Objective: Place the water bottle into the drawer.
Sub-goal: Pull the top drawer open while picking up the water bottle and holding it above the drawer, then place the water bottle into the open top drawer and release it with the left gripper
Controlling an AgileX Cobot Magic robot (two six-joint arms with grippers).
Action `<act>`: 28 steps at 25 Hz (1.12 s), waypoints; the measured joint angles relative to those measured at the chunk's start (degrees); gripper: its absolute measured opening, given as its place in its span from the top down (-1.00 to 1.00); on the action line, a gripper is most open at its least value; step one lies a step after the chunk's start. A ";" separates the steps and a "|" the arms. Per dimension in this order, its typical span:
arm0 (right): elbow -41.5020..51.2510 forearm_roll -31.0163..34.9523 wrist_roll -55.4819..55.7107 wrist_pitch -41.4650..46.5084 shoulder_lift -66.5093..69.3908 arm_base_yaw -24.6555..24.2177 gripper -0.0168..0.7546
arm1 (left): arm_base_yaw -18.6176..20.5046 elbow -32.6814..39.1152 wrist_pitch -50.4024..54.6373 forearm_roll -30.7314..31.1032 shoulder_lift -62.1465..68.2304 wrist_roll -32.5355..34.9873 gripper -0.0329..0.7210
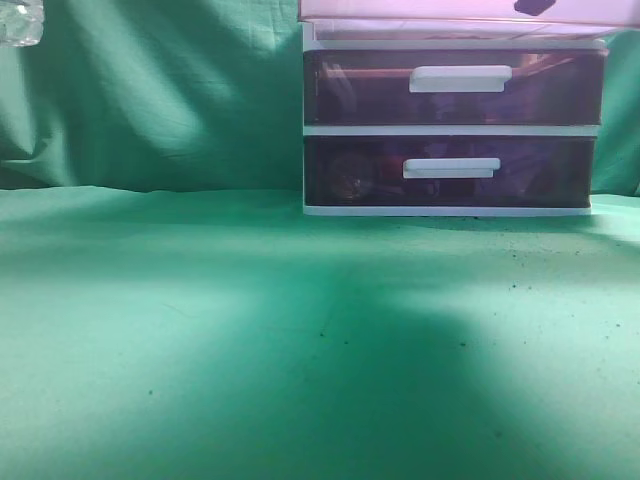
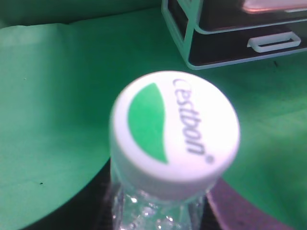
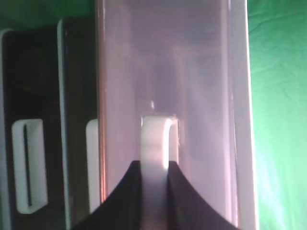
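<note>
The water bottle fills the left wrist view, its white cap with a green leaf mark pointing at the camera and the crinkly clear body running down out of the picture. The left gripper is clamped on the bottle below the cap, its fingers showing as dark blurs on both sides. In the exterior view a scrap of clear ridged plastic shows high up and well to the left of the drawer unit, so the bottle is lifted off the bench.

The drawer is pulled out: in the right wrist view its pinkish translucent front stands forward of the two darker drawers. The right gripper is closed on the drawer's white bar handle, one dark finger on each side.

The step in hand looks like carrying the bottle across. Next, the left arm needs to travel toward the drawer unit, clear the drawer's front wall, and lower the bottle inside before releasing, while the right gripper keeps the drawer steady.
</note>
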 joint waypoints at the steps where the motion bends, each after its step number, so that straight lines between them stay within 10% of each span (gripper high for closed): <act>1: 0.59 1.34 -0.16 0.00 -0.33 0.46 0.73 | 0.00 0.00 -0.09 0.00 0.00 0.00 0.26; 19: 11.36 6.31 -5.61 -7.21 -5.01 1.41 0.73 | -2.65 -0.28 -8.41 0.00 0.00 0.00 0.26; 28: 12.86 8.28 -4.67 -6.56 -6.63 4.87 0.73 | -7.37 -11.31 -10.13 0.00 6.12 0.00 0.26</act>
